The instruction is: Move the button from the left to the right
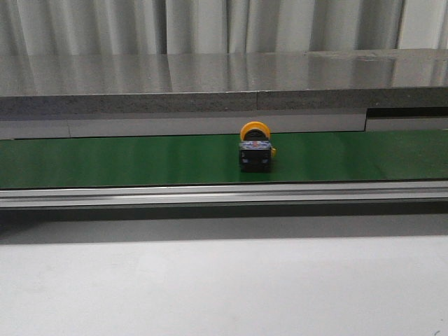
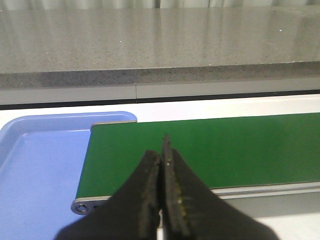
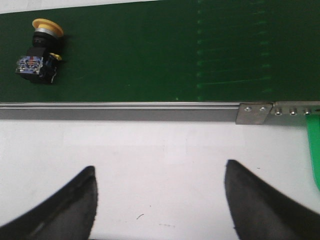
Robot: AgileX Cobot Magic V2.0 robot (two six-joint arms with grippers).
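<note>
The button (image 1: 255, 147), a yellow-orange round head on a dark boxy body, lies on the green belt (image 1: 126, 159) a little right of the middle in the front view. It also shows in the right wrist view (image 3: 41, 51), lying on its side on the belt (image 3: 150, 55). My right gripper (image 3: 159, 172) is open and empty over the white table, on the near side of the belt and apart from the button. My left gripper (image 2: 163, 150) is shut and empty, over the belt's left end (image 2: 200, 150). Neither gripper shows in the front view.
A blue tray (image 2: 35, 165) lies beyond the belt's left end. A metal rail (image 1: 224, 192) runs along the belt's near edge, with a bracket (image 3: 254, 113). A grey stone ledge (image 1: 210, 84) stands behind the belt. White table (image 1: 224, 287) lies in front.
</note>
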